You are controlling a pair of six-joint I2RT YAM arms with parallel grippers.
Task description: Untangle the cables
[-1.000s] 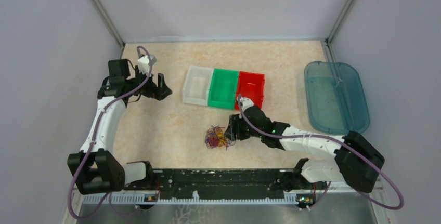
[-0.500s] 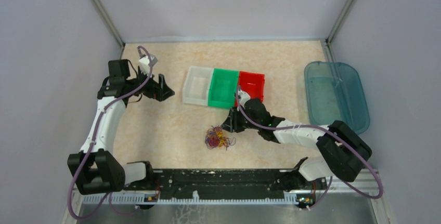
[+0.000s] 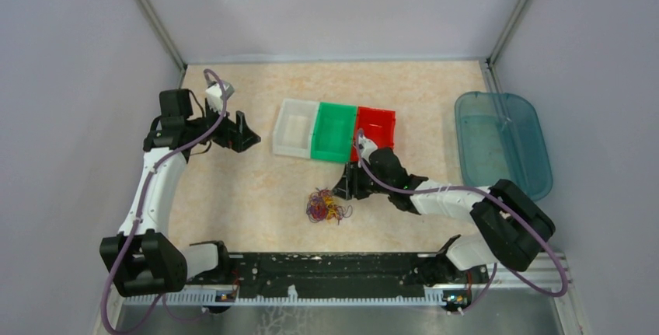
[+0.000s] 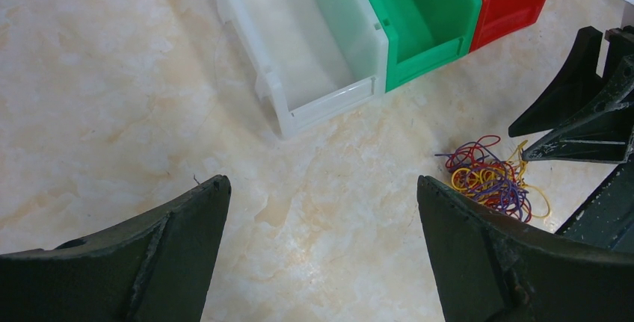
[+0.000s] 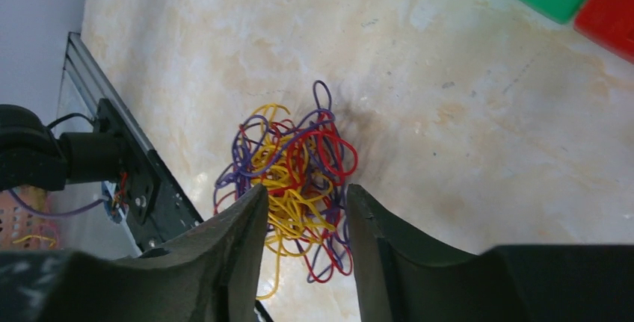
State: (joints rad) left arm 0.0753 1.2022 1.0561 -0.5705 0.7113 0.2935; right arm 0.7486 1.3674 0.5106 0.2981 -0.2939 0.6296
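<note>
Hovering right at the cables [image 5: 299, 154] heaped on the table [image 5: 463, 120], the right gripper [image 5: 303, 191] was half-open and empty, I guess lining up a grab, while the left gripper [image 4: 321, 181] sat wide open, well clear.

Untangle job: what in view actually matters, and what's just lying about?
Job:
- cables, one red, yellow and purple clump
- right pincer, jaws apart at the clump

Lying about:
- white bin
- green bin
- red bin
- teal tray
- left pincer, open, far from the clump
</note>
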